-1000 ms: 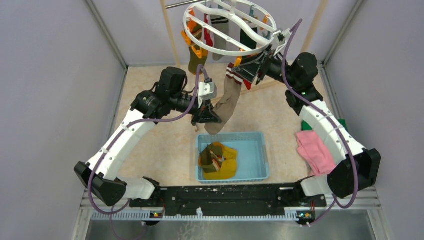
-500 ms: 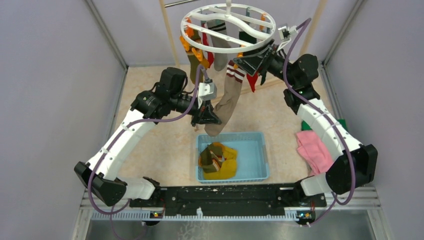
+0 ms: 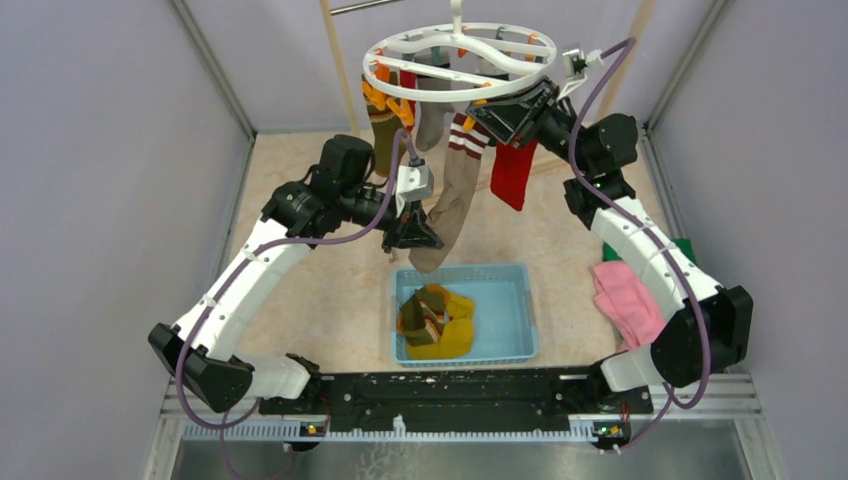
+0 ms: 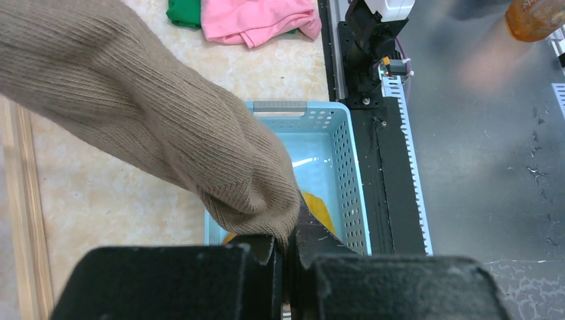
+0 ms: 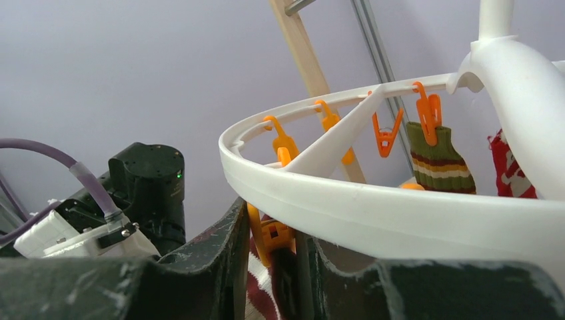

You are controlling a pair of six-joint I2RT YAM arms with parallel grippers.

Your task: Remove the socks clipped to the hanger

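To the left of the blue basket (image 3: 500,305) there is a broad strip of bare tan floor reaching to the side wall. Only the left arm crosses above it.

Above the basket's far left corner, the left gripper (image 3: 415,232) is clenched on the toe end of the tan sock (image 3: 455,205). In the left wrist view the fingers are pressed together with knit fabric pinched between them. The sock runs up and back from there to its striped cuff, which is clipped under the hanger (image 5: 400,220). Its toe overlaps the basket's far rim in the top view, and we cannot tell how high above the rim it hangs.

Inside the basket, a mustard yellow sock and an olive striped sock (image 3: 437,322) lie against the left wall. The right half of its floor is bare.

The hanger hangs well beyond the basket's far rim and high over it, close to the wooden rack post. More socks dangle from its orange clips.

Beyond the basket's far right corner, the right gripper (image 3: 497,108) is tucked under the ring's near edge. Its fingers stand narrowly on either side of an orange clip (image 5: 270,230). They press the clip.

A red sock (image 3: 513,172) hangs just below that gripper. A pink cloth (image 3: 630,300) lies to the right of the basket, with a green cloth (image 3: 685,245) beyond it near the right wall. A narrow band of floor separates the pink cloth from the basket's right rim.
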